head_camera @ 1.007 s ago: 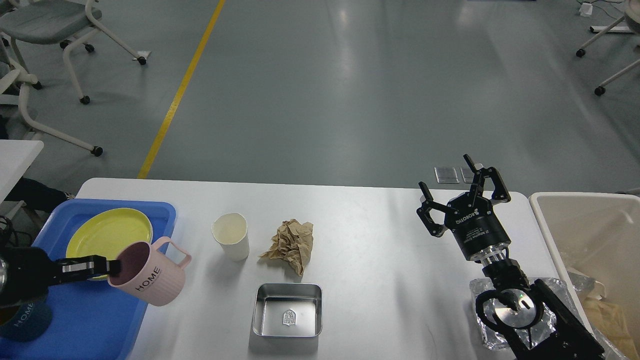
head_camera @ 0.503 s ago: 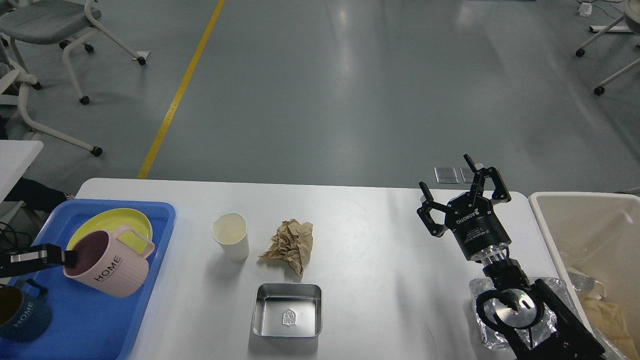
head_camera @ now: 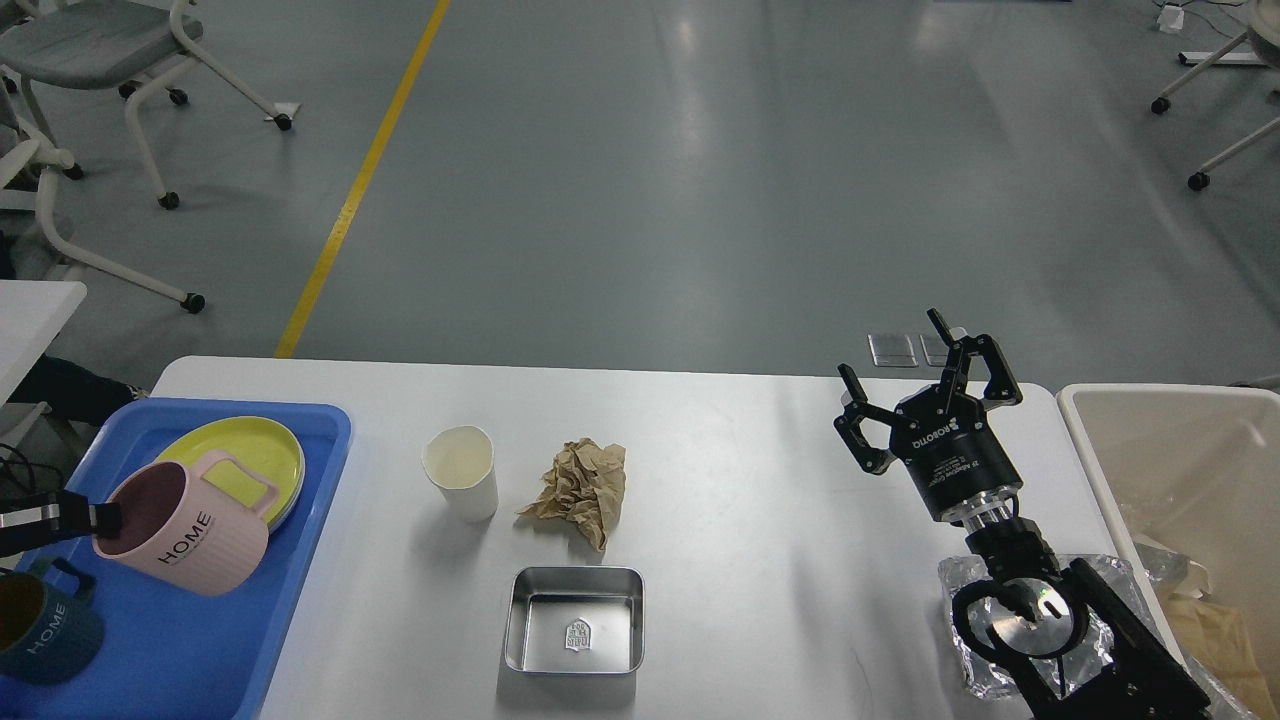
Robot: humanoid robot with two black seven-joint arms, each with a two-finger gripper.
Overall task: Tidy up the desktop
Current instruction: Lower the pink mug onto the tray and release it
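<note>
The white desktop (head_camera: 760, 520) carries a white paper cup (head_camera: 461, 472), a crumpled brown paper ball (head_camera: 582, 490) and a shallow metal tin (head_camera: 575, 621). My left gripper (head_camera: 100, 518) comes in from the left edge and is shut on the rim of a pink "HOME" mug (head_camera: 185, 530), held tilted over the blue tray (head_camera: 190, 640). A yellow plate (head_camera: 245, 462) and a dark blue mug (head_camera: 40, 630) lie in that tray. My right gripper (head_camera: 915, 365) stands open above the desktop's right part, holding nothing.
A beige bin (head_camera: 1180, 470) with scraps inside stands off the right edge. Crinkled clear plastic (head_camera: 1110, 620) lies under my right arm. Wheeled chairs (head_camera: 110, 60) stand on the floor at the far left and far right.
My left gripper has carried the pink mug leftward, from over the tray's right edge to well over the tray beside the yellow plate. The right arm has stayed still.
</note>
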